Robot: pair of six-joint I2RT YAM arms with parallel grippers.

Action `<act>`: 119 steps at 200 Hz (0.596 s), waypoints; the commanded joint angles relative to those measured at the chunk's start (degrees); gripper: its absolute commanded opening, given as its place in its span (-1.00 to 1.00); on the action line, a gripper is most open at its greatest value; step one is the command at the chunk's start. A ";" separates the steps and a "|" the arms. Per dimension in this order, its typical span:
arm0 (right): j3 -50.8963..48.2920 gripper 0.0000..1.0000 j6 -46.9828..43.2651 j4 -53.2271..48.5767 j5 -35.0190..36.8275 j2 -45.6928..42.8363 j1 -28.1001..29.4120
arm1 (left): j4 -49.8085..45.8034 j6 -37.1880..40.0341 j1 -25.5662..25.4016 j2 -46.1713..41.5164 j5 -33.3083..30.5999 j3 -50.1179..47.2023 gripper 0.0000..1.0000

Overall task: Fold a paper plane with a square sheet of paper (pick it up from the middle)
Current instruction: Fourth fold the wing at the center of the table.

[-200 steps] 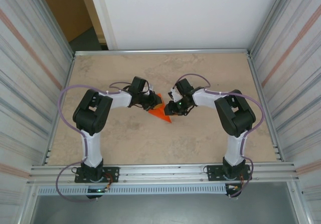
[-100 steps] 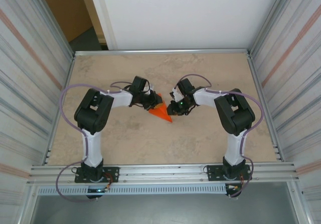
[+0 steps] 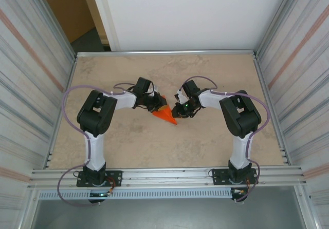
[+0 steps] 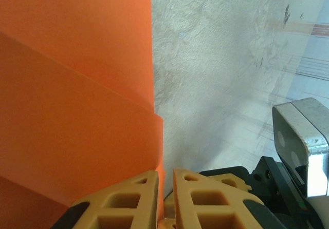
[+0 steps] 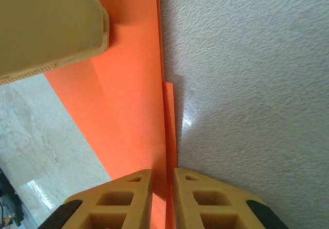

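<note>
Paper plane (image 3: 164, 114) — bright orange paper, plain and unmarked, folded to a narrow pointed wedge. From above it sits near the middle of the table (image 3: 128, 152), broad end toward the far left, tip toward the near right. The left wrist view shows the paper plane (image 4: 77, 111) as overlapping layers, their stepped diagonal folds ending at one straight edge; the right wrist view shows the paper plane (image 5: 133, 111) with a long straight crease — a narrow second layer offset just beside it
</note>
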 commanded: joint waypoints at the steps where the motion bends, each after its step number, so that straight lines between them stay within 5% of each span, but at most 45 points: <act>1: -0.30 -0.65 -0.83 -2.38 1.88 3.55 0.60 | -1.59 0.82 -0.04 1.57 0.22 1.40 -0.69; 119: -0.03 -0.65 -0.57 -2.90 2.13 3.42 0.89 | -3.71 1.58 -0.05 2.83 -0.45 0.88 -0.70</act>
